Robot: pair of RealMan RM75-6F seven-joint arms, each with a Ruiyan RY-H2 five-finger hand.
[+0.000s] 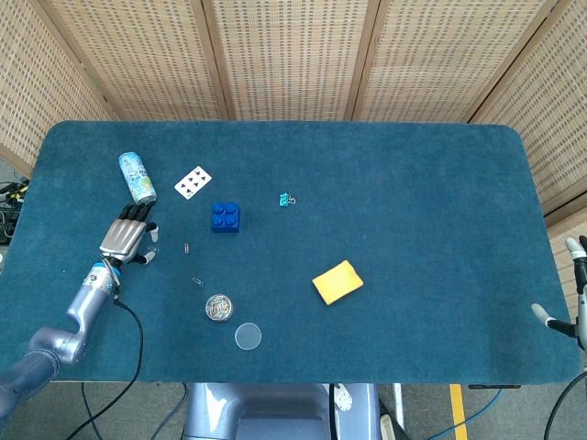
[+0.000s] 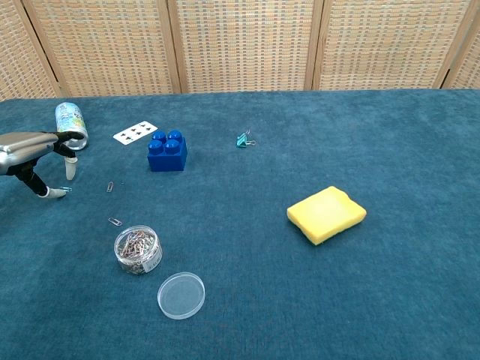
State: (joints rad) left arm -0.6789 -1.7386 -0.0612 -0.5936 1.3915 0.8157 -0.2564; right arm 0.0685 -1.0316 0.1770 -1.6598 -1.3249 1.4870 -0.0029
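Observation:
My left hand [image 1: 126, 239] [image 2: 34, 148] hovers low over the table's left side, palm down, fingers together and pointing forward. Its thumb tip [image 2: 46, 193] rests on the cloth right beside a small paperclip [image 2: 64, 189]; I cannot tell whether they touch. Nothing shows in its grasp. Just beyond the hand lies a drinks can [image 1: 137, 177] [image 2: 71, 124] on its side. My right hand [image 1: 570, 310] shows only at the right edge of the head view, off the table, fingers apart and empty.
A playing card [image 1: 192, 181], a blue brick [image 1: 225, 216], a teal binder clip [image 1: 286, 199] and a yellow sponge [image 1: 337, 281] lie on the blue cloth. A jar of paperclips [image 2: 137, 250] stands by its lid [image 2: 181, 295]. Two more loose clips [image 2: 110, 186] [image 2: 115, 221] lie nearby.

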